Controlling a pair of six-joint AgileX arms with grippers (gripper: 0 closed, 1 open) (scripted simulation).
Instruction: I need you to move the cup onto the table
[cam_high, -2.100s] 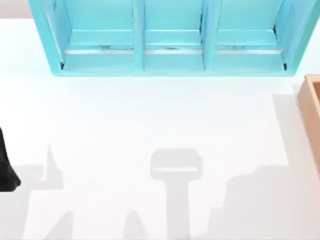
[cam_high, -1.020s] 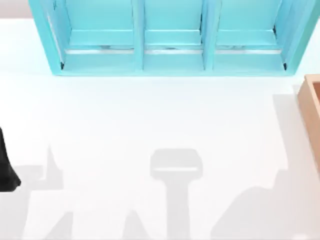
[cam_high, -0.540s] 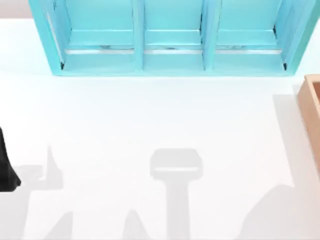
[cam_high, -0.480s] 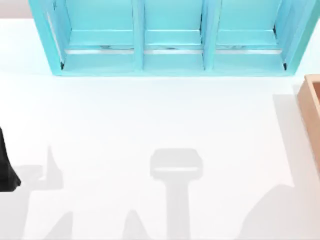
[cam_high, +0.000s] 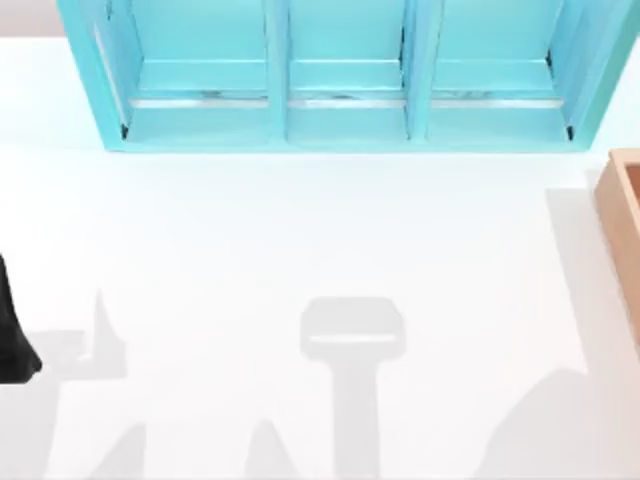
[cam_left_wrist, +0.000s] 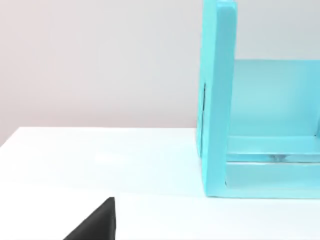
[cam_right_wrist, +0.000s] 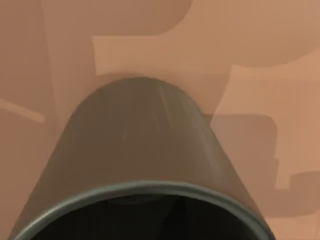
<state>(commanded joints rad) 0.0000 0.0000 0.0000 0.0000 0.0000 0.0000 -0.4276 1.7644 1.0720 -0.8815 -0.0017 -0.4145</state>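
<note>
Whether your right gripper is open or clamped on anything I cannot tell, so treat the grasp as unconfirmed. Its wrist camera sits very close to the cup, looking along the olive-grey body from the rim end. The dark mouth is nearest the lens and the far end is set against tan wood. That wood is, by my reading, the wooden box, whose corner you can see at the right edge of the table in the top view. So the cup is most likely in or on that box, not yet on the white surface. I cannot say for certain whether it stands upright or is tipped. The sides are plain and smooth, with no handle and a thin rim. I would expect the cup to be light and stiff, and it may slip or swivel if pinched off-centre. Take it across the body, on opposite walls a little below the rim, with the jaws square to the wall so it does not twist out. Squeeze firmly but no harder than needed, since a light hollow cup needs little force. Lift it straight clear of the wood before you carry it sideways. Farther out, the middle of the table is bare and offers room for the placement. The turquoise shelf unit stands along the far side. Your left arm is parked at the table's left edge, well away from the work.
</note>
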